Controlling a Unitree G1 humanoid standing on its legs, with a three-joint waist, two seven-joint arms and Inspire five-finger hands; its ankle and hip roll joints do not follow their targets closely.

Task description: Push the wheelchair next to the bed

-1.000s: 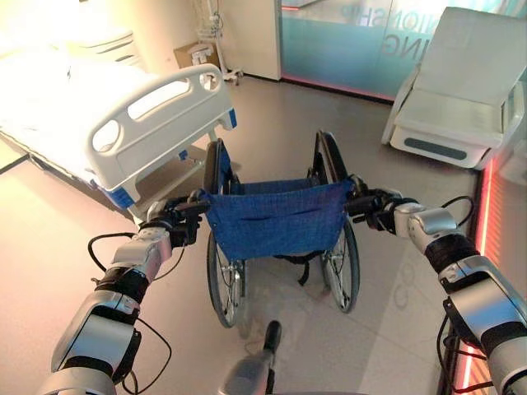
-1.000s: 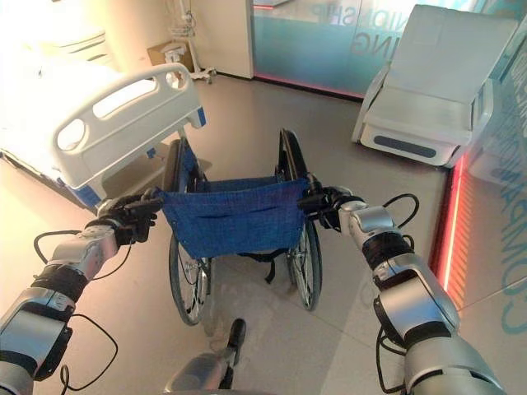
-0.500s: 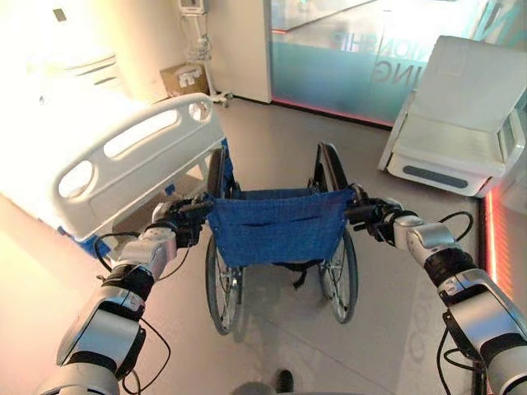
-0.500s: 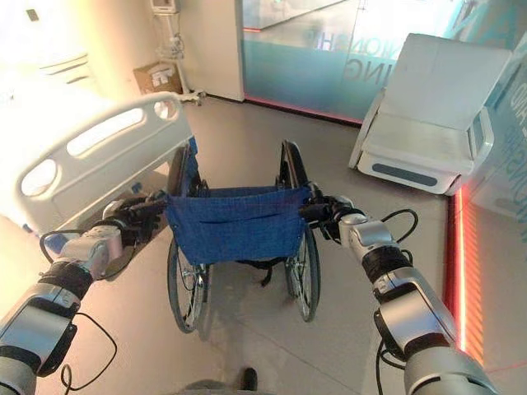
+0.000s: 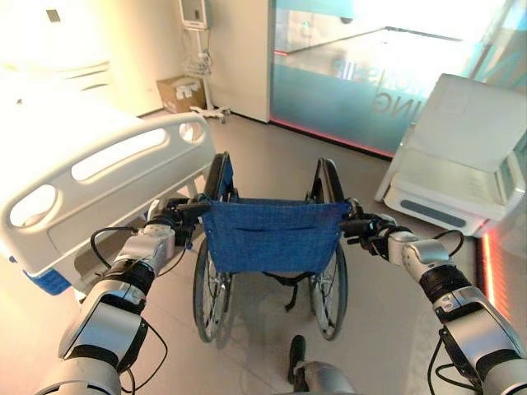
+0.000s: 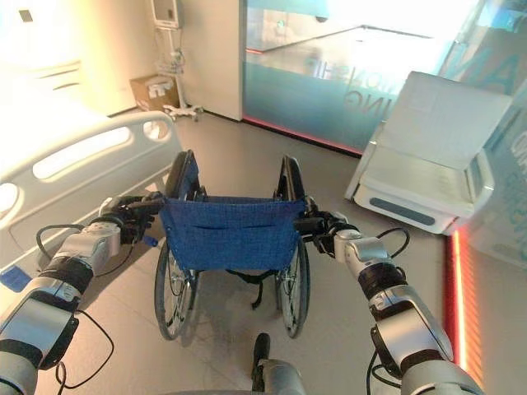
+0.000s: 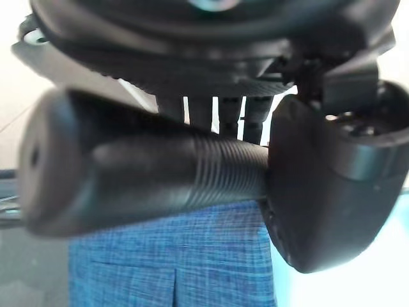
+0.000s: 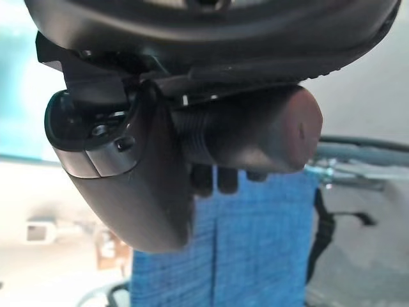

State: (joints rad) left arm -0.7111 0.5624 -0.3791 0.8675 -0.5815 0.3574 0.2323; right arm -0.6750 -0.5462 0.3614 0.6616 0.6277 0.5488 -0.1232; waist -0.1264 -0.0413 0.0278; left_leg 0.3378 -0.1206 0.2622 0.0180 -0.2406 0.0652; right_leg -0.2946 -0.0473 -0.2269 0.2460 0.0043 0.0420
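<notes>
Bed (image 5: 99,177) lt; both robot hands (image 5: 169,230) (image 5: 380,239) gripping wheelchair (image 5: 272,239) handles.

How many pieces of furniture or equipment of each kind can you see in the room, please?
Bed: 1
Wheelchair: 1, with the left hand and right hand curled round its push handles
White recliner: 1
Cardboard box: 1
Wheeled stand: 1
Total: 5
</notes>
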